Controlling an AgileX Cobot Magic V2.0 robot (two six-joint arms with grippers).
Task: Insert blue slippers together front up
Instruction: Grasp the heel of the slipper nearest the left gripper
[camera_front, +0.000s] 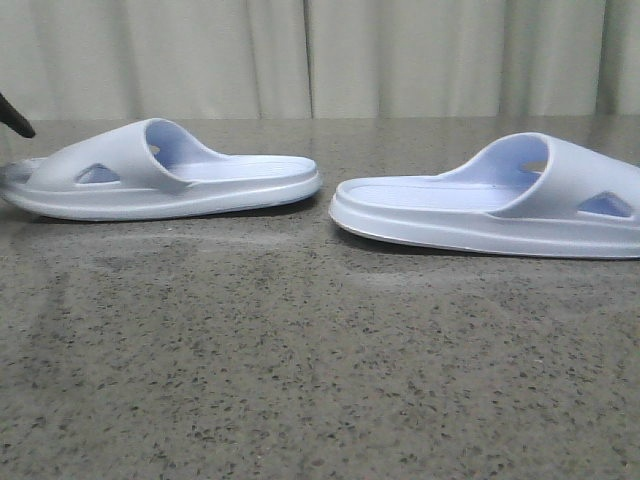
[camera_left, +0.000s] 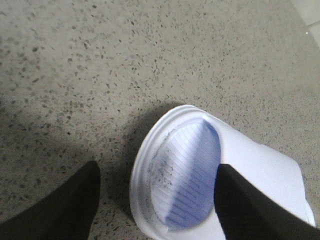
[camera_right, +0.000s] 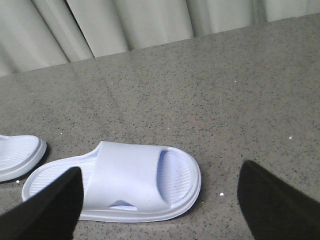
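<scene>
Two blue slippers lie flat on the speckled grey table, heels facing each other. The left slipper (camera_front: 160, 172) has its strap toward the left, the right slipper (camera_front: 500, 195) toward the right. My left gripper (camera_left: 157, 202) is open, hovering over the left slipper's toe end (camera_left: 190, 170), one finger (camera_left: 67, 207) beside the sole and the other over the strap. In the front view only a dark fingertip (camera_front: 15, 118) shows, at the far left. My right gripper (camera_right: 162, 212) is open and apart from the right slipper (camera_right: 130, 182), which lies just beyond its fingers.
A pale curtain (camera_front: 320, 55) hangs behind the table's far edge. The left slipper's heel (camera_right: 17, 155) shows in the right wrist view. A pale strip (camera_left: 312, 15) beyond the table edge shows in a corner of the left wrist view.
</scene>
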